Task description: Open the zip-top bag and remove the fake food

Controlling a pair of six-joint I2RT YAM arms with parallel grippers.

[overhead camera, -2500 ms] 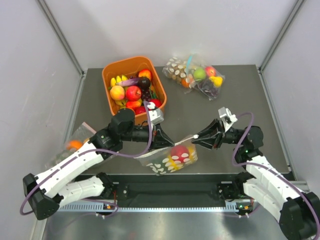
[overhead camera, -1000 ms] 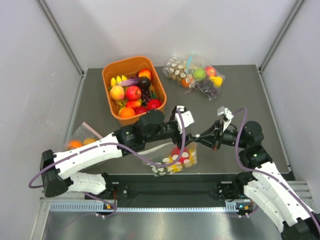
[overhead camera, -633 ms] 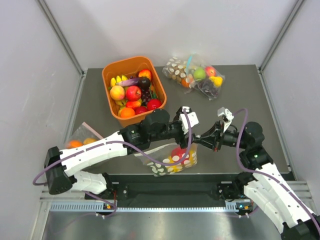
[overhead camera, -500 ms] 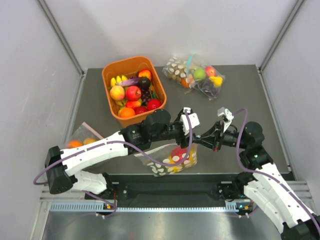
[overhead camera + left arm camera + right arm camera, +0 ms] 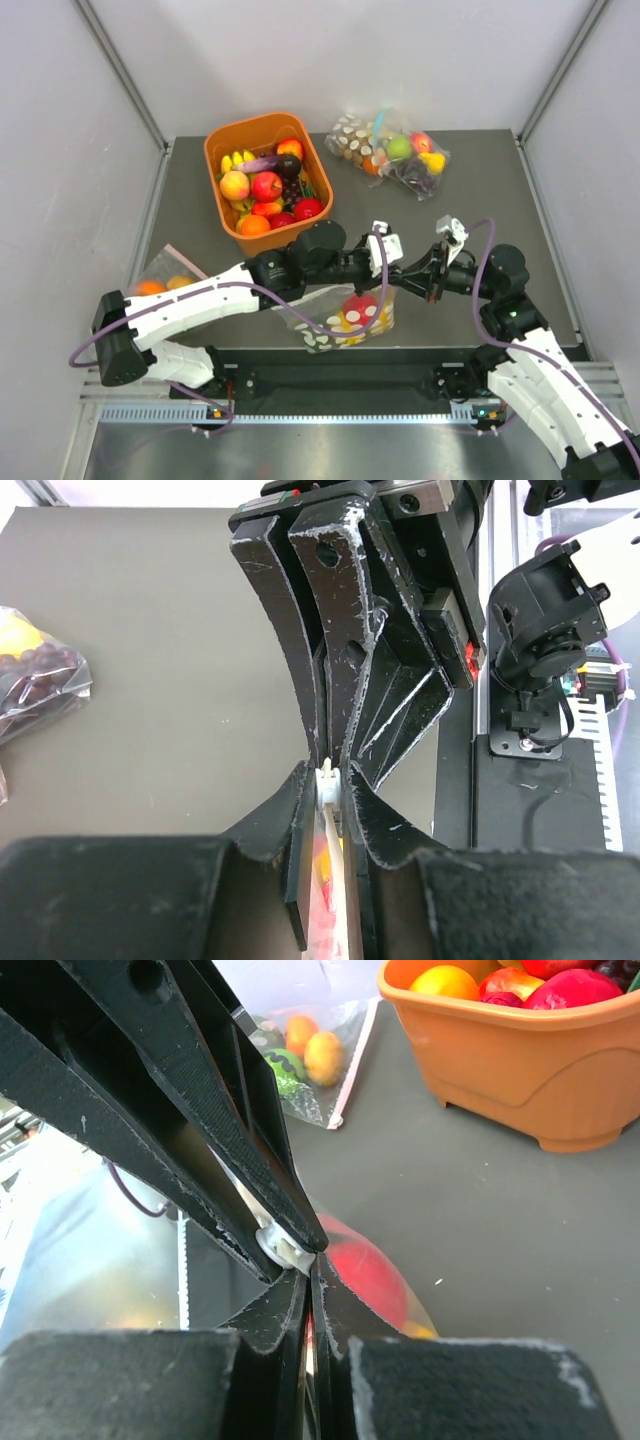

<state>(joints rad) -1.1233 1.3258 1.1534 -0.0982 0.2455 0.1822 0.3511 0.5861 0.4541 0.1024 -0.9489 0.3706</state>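
The zip-top bag (image 5: pixel 325 328) is gripped at its zip edge by the left claw (image 5: pixel 328 780) and the right claw (image 5: pixel 308 1285); fake food (image 5: pixel 358 304) is seen inside.

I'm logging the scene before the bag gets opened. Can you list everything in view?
zip-top bag: one, clear with white dots, near edge, centre
fake food: few pieces, red and yellow showing, inside that bag
bin: one, orange, back left
toy fruit: many, mixed colours, in the bin
second dotted bag: one, clear, back right, holding fruit
third bag: one, clear, left edge, orange fruit inside
table: one, dark grey, under everything
left gripper: one, black, shut on the zip-top bag's top edge
right gripper: one, black, shut on the same edge
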